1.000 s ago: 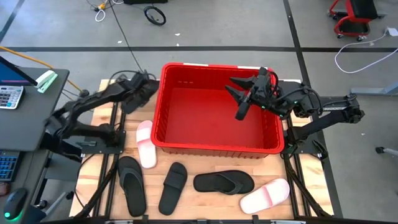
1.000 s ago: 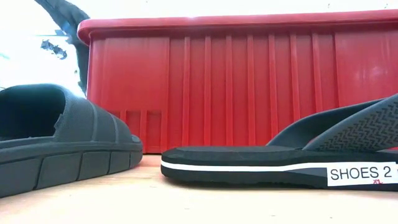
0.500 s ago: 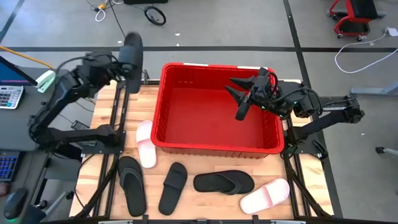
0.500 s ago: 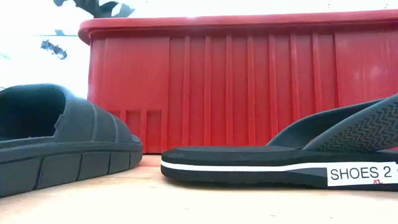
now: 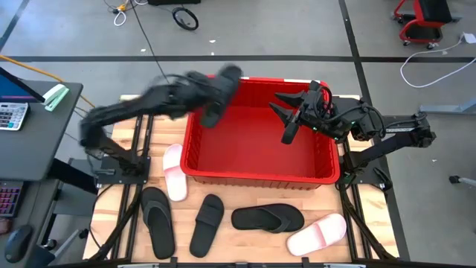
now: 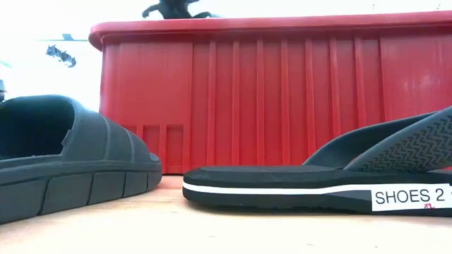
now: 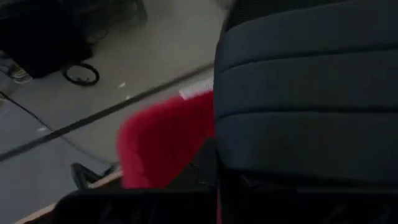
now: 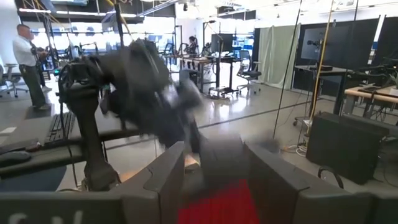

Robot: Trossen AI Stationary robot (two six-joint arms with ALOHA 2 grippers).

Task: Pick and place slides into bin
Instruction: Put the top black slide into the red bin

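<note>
Left gripper (image 5: 217, 93), fingers clamped on a black slide (image 5: 223, 85), is over the far-left corner of the red bin (image 5: 260, 176) mid-delivery; next comes release inside; right gripper (image 5: 286, 119) hovers over the bin, fingers wide.

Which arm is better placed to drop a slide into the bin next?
Left. The left gripper is shut on a black slide over the bin's far-left corner. The right gripper hangs open and empty over the bin.
</note>
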